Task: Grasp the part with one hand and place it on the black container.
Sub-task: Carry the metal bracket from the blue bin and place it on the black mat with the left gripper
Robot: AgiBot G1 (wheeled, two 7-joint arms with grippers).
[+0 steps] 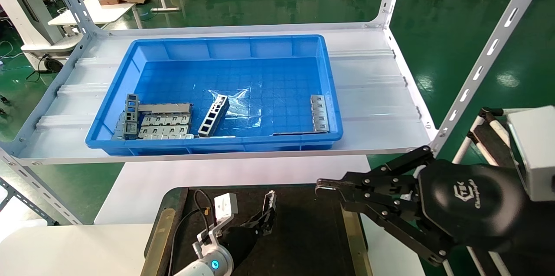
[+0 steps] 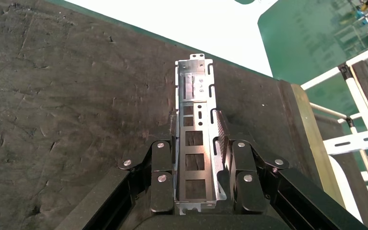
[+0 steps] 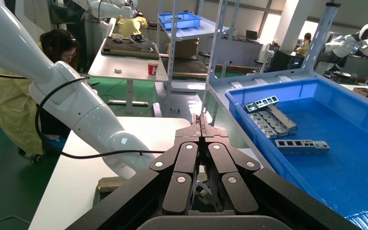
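My left gripper (image 1: 269,206) is shut on the part (image 1: 271,198), a slim silver-grey metal channel with square openings. It holds the part low over the black container (image 1: 308,232), near the middle of its far half. In the left wrist view the part (image 2: 195,96) lies lengthwise between the fingers (image 2: 223,129), pointing away over the container's felt (image 2: 67,105). I cannot tell whether it touches the felt. My right gripper (image 1: 323,187) is shut and empty, hovering above the container's right brass strip (image 1: 353,228); its fingertips meet in the right wrist view (image 3: 201,120).
A blue bin (image 1: 331,94) on the white shelf beyond the container holds several metal parts (image 1: 160,120) at its near edge. Slotted shelf posts (image 1: 481,63) rise at the right. The bin also shows in the right wrist view (image 3: 249,103).
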